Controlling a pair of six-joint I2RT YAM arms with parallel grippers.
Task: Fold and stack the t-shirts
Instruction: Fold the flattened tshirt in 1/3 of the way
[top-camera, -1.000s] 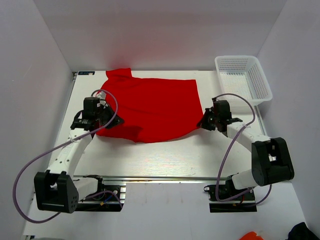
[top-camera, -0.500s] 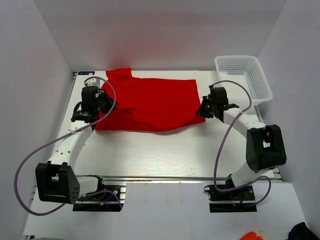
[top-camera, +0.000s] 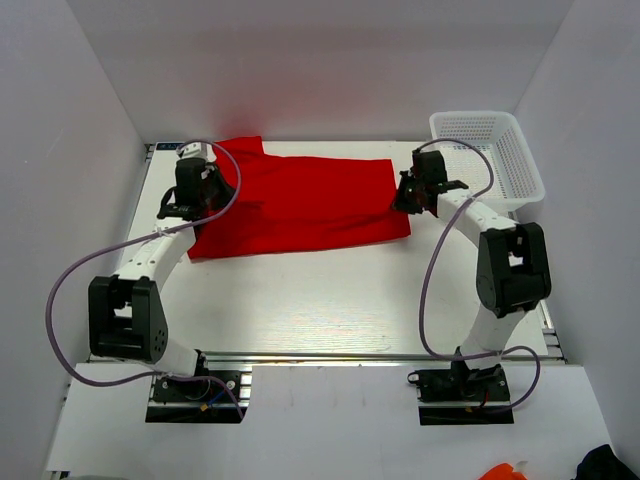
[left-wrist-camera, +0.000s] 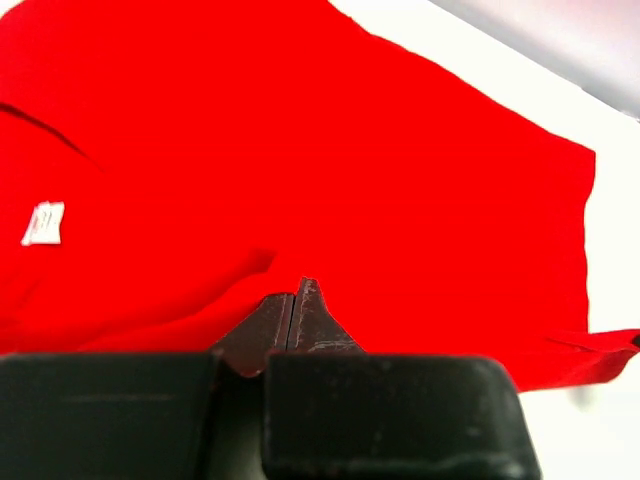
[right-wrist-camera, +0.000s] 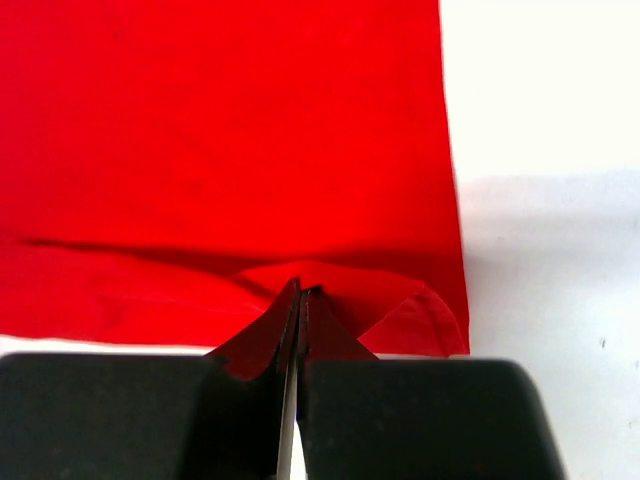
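From above, each wrist covers its own pinch, but your wrist views show the left gripper and the right gripper with jaws pressed together on a raised ridge of the red t-shirt. The shirt lies across the far half of the table, its far left corner partly behind the left arm. Its right edge is near the white mesh basket, and you have open tabletop from its near edge to the arm bases.
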